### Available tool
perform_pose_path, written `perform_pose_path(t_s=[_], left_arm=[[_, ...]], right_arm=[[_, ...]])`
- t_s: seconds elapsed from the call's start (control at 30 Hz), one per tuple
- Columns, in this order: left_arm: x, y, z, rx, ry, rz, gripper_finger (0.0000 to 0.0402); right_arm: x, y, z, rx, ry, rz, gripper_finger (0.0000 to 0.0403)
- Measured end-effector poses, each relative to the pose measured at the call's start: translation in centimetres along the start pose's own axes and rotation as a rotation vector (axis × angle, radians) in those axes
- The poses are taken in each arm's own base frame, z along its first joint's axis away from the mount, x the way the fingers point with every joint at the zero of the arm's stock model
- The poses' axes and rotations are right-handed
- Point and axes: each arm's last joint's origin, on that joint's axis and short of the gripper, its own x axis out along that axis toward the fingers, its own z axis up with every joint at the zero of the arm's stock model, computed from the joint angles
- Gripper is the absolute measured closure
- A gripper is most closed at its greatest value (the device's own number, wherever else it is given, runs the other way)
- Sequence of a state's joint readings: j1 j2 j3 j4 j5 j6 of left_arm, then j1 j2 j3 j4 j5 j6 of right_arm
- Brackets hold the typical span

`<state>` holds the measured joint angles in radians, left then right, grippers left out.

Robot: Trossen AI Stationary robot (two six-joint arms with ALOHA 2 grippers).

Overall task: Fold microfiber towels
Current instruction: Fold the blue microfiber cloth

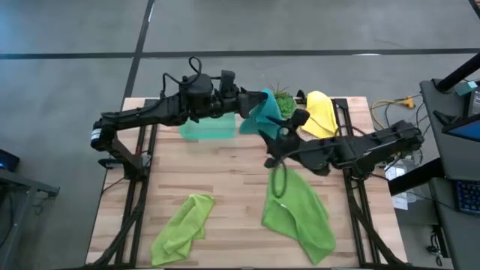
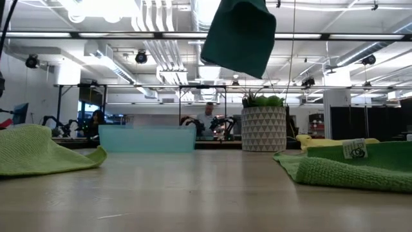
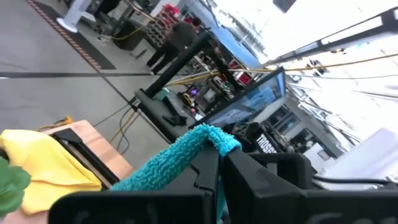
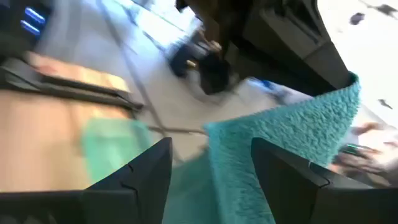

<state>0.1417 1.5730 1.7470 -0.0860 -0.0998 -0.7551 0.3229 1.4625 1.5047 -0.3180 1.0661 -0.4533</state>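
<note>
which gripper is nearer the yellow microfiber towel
Right. The right gripper hovers beside the yellow microfiber towel; the left gripper, pinching the teal towel, sits farther off.

Teal towel (image 4: 280, 143): nubby looped cloth. Table (image 1: 225, 172): matt pale wood planks. Tray (image 2: 147, 138): translucent, probably plastic.

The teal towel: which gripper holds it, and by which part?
The left gripper pinches the teal towel at an upper edge; right gripper fingers are open around it.
</note>
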Motion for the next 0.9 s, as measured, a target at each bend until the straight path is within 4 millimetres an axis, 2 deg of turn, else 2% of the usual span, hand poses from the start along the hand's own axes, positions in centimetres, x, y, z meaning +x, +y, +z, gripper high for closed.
perform_pose_path(t_s=[0.17,0.27,0.37,0.47,0.6,0.7,0.9], left_arm=[[0.0,-0.1,-0.1,-0.026,0.033,-0.035,0.0402],[0.0,-0.2,-0.1,-0.026,0.053,-0.057,0.0402],[0.0,-0.2,-0.2,-0.025,0.079,-0.082,0.0402],[-0.1,-0.3,-0.2,-0.025,0.092,-0.095,0.0402],[-0.1,-0.2,-0.2,-0.014,0.108,-0.099,0.0402],[-0.2,0.3,-0.1,0.021,0.127,-0.07,0.0401],[-0.7,1.6,0.7,0.089,0.153,0.007,0.0401]], right_arm=[[1.2,1.5,0.5,-0.053,0.035,-0.035,0.0207],[2.2,2.0,0.4,-0.065,0.1,-0.146,0.0217],[2.7,1.7,0.2,-0.067,0.169,-0.275,0.0232],[2.5,0.7,0.4,-0.025,0.168,-0.297,0.0261],[1.5,-1.3,0.5,0.018,0.166,-0.33,0.0328],[-0.1,-2.9,0.8,0.05,0.135,-0.313,0.038],[-4.4,-5.4,1.6,0.142,-0.019,-0.149,0.0393]])
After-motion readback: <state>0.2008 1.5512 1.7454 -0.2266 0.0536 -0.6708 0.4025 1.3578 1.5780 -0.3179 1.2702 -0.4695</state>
